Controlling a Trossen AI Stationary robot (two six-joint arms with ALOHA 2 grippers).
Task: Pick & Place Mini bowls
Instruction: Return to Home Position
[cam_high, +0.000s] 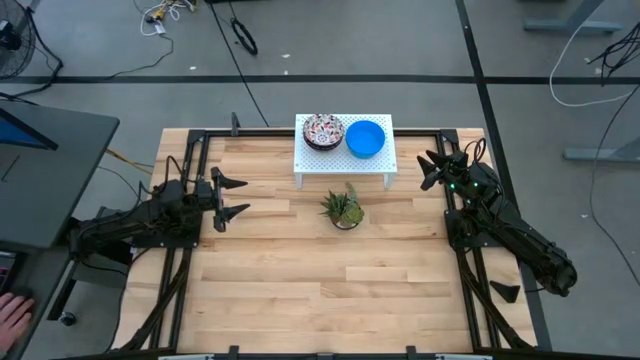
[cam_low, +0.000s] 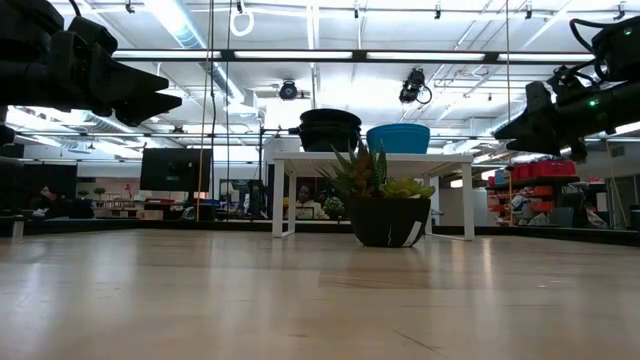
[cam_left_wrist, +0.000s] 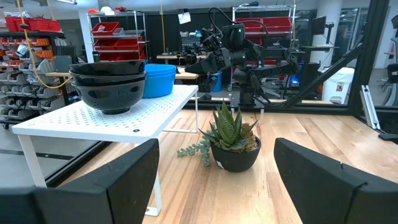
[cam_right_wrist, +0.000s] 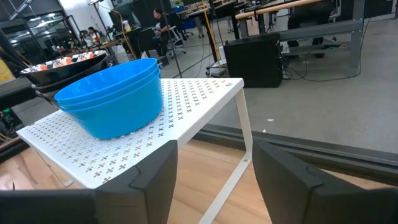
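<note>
A white perforated shelf (cam_high: 344, 160) is set at the worktop's (cam_high: 300, 290) far edge, midway along it. On it two nested stacks are carried: the blue bowls (cam_high: 366, 138) and, just beside them, the patterned bowls (cam_high: 323, 130). They are judged rigid, light, smooth-glazed, possibly breakable; the top rim is best pinched. The left gripper (cam_high: 232, 200) and right gripper (cam_high: 433, 170) are held off the shelf, jaws wide apart, empty.

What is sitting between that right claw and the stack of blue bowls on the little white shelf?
Nothing visible. The open right gripper hangs beside the white shelf, with only air between it and the blue bowls. The potted plant stands off to the side.
</note>
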